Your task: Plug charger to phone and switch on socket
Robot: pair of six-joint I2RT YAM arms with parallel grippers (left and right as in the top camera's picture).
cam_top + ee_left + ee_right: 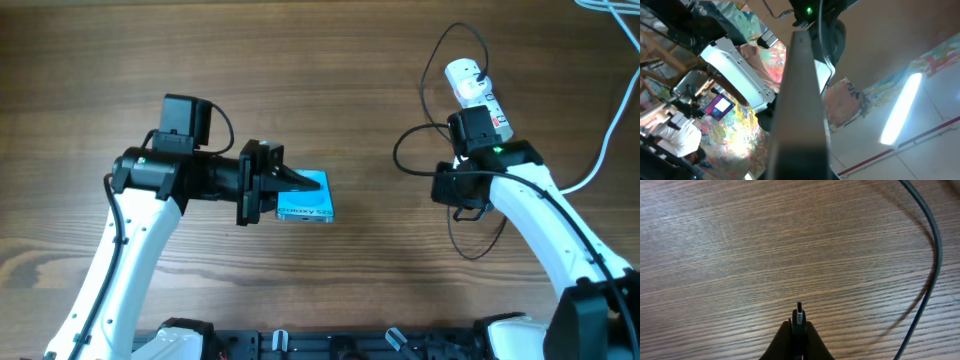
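Note:
My left gripper [292, 183] is shut on the phone [308, 203], whose cyan screen and white text strip show at the table's middle. In the left wrist view the phone [800, 100] is a dark edge-on bar running up the frame, with the room's ceiling behind it. My right gripper [799, 326] is shut on the charger's connector tip [799, 311], which points forward just above the wood. It sits right of the phone and apart from it, in the overhead view [457, 190]. The black cable [420, 150] loops back to the white socket [472, 82], partly hidden by my right arm.
A thick white cord [608, 120] runs along the far right of the wooden table [350, 80]. The black cable [935, 255] curves along the right side of the right wrist view. A cable loop [475, 240] lies below my right gripper.

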